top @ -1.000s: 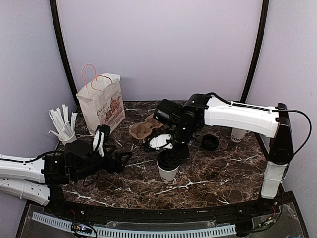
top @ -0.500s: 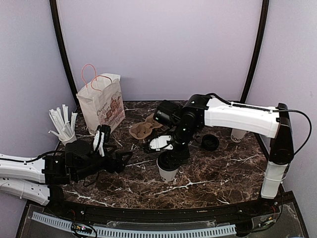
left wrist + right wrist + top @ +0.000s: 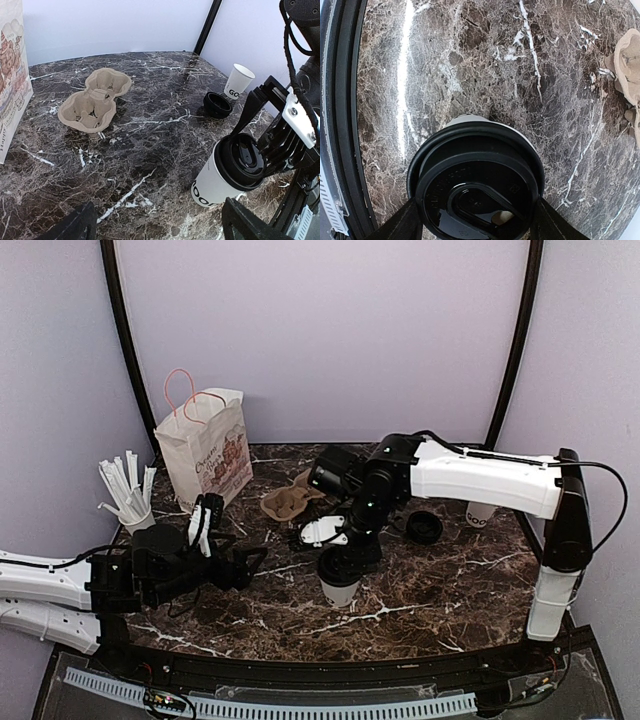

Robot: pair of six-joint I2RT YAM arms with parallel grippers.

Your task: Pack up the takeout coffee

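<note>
Right end effector (image 3: 342,560) closed from above on the lid of the takeout coffee (image 3: 339,590), near the middle of the counter (image 3: 440,590).

Its two fingers press the lid's black rim from opposite sides. The white cup stands upright below them, a little toward the near edge, and its base rests on the marble. The left end effector (image 3: 248,565) hovers low just left of the cup, jaws spread wide and holding nothing. A cardboard cup carrier (image 3: 95,100) lies farther back, left of centre, and the paper bag (image 3: 205,450) stands at the far left corner. A cup of wrapped straws (image 3: 130,495) is beside the bag. To the right sit a loose black lid (image 3: 424,527) and a white paper cup (image 3: 482,513).
</note>
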